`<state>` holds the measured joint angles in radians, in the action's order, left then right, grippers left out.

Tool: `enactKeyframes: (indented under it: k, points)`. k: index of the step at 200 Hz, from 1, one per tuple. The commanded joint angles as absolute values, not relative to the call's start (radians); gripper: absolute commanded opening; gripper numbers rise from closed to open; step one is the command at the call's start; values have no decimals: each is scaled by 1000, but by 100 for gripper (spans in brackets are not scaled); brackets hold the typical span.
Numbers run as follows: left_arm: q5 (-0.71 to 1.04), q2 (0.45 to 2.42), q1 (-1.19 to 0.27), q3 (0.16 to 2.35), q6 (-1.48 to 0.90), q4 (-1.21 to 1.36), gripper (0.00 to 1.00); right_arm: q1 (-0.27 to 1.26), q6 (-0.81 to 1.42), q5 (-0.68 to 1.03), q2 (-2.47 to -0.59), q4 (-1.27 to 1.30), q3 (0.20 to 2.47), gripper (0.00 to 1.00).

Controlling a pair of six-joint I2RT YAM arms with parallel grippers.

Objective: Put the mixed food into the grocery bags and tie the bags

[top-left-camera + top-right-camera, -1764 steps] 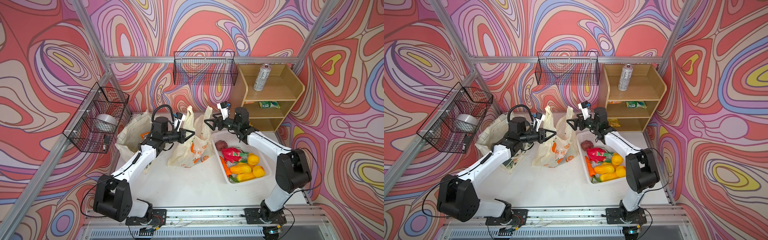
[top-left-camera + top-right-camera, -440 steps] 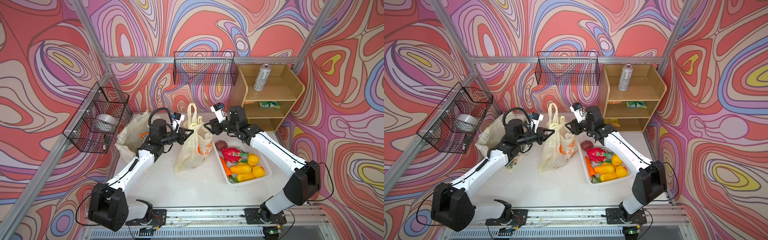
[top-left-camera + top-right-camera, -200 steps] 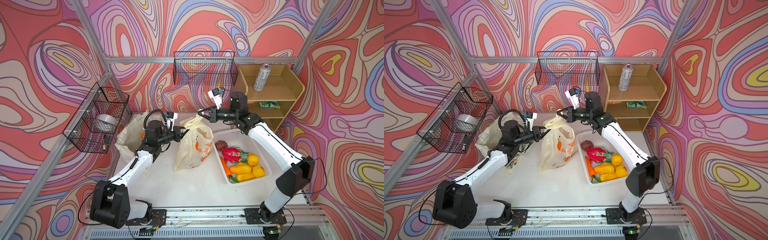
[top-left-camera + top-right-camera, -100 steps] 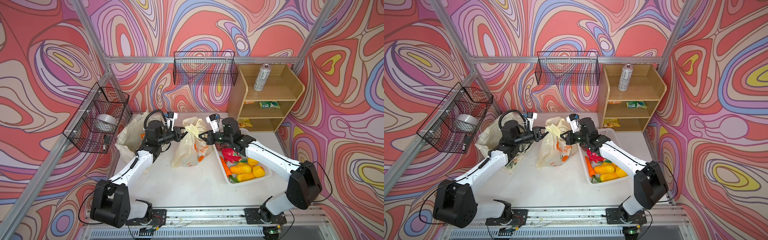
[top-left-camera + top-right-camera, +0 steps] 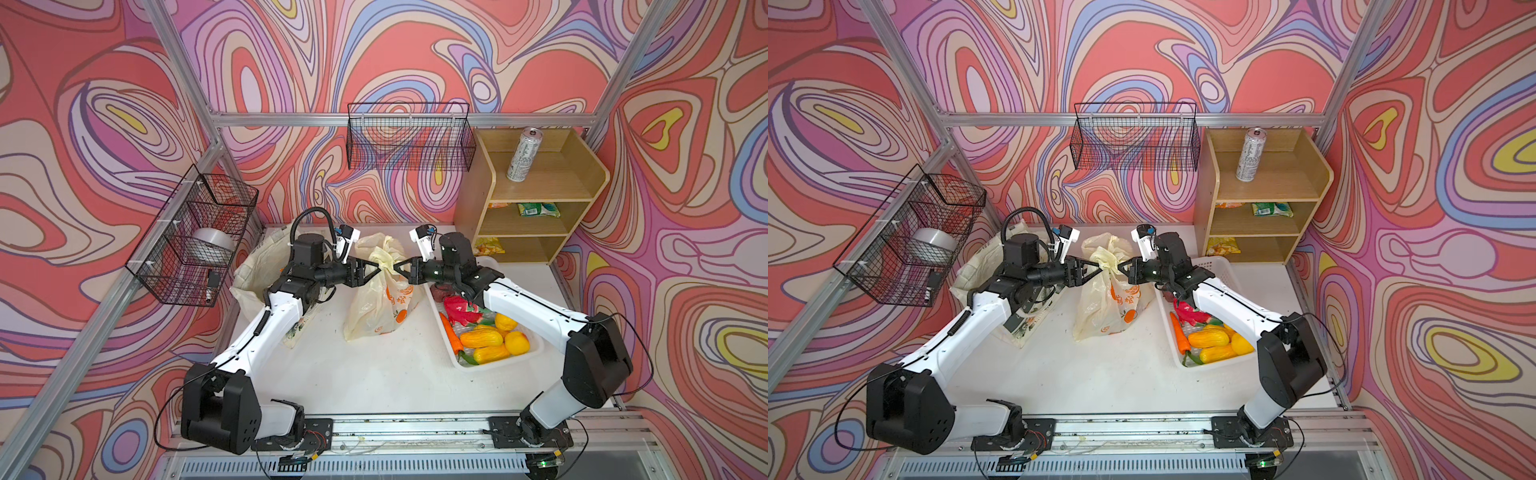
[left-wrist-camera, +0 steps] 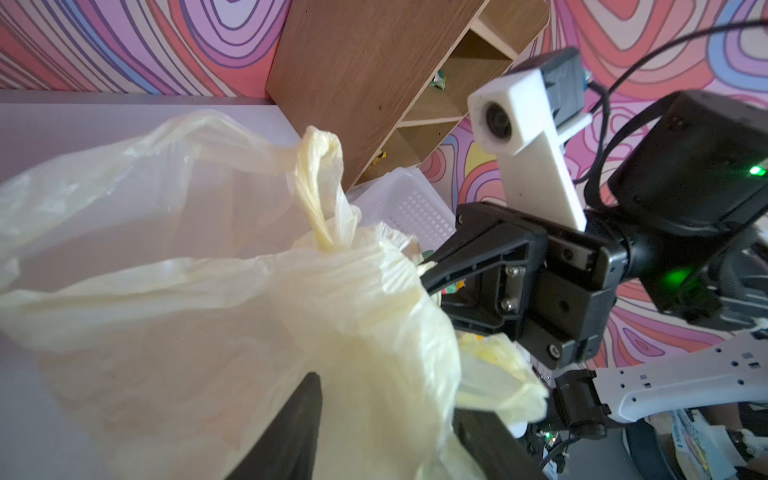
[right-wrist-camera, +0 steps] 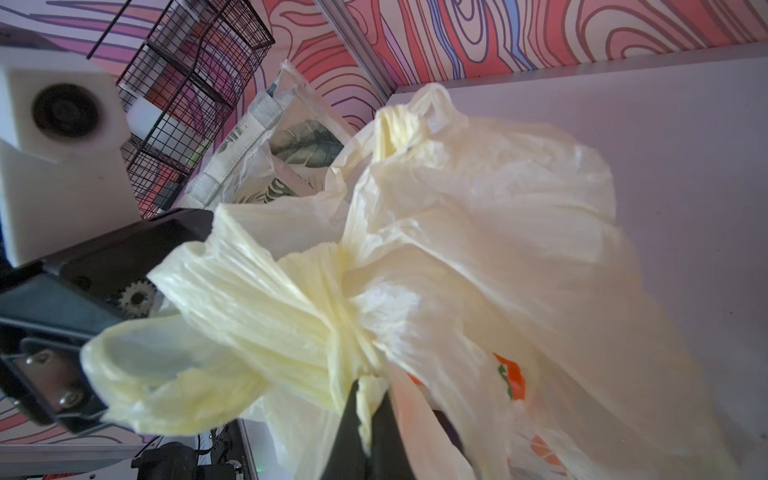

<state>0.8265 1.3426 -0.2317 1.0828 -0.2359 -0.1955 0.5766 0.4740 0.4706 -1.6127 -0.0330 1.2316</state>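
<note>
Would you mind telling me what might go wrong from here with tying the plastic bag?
1. The left gripper has its jaws apart beside the knot, and only the right gripper pinches the plastic bag, so the loose knot may slacken.
2. That thin plastic could tear if the right gripper pulls hard.
3. The two grippers stand nearly tip to tip and might bump.

Found the plastic bag mid-tabletop, nearer the back edge. Found the tote beside it, along the left edge toward the back-left corner. Saw the basket by the right edge, toy fruits inside. Spotted the shelf unit in the back-right corner, can upright on its top shelf, a packet on the shelf below.
</note>
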Motion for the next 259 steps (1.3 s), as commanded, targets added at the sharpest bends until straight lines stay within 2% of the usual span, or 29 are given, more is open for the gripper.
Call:
enactKeyframes:
  k: [1,54,76,162,175,184,211,214,259]
  points:
    - [815,1326,-227,1139,-51,-459,59,574,487,480,-1635,-4,1240,0]
    - [868,1356,-230,1180,-21,-515,63,578,486,491,-1654,0,1250,0]
    - [867,1361,-240,1159,-82,-415,65,582,485,494,-1657,1,1246,0]
    - [700,1407,-334,1181,-185,-202,73,589,482,505,-1655,7,1239,0]
    - [651,1413,-337,1173,-206,-168,68,589,483,506,-1655,9,1235,0]
    - [616,1416,-337,1164,-224,-134,59,589,483,505,-1654,11,1230,0]
    - [619,1453,-337,1185,-239,-110,8,590,478,494,-1644,6,1216,0]
    - [618,1454,-336,1183,-241,-105,0,590,475,493,-1642,0,1216,0]
    - [593,1343,-339,1073,-276,42,0,531,497,443,-1594,-20,1190,0]
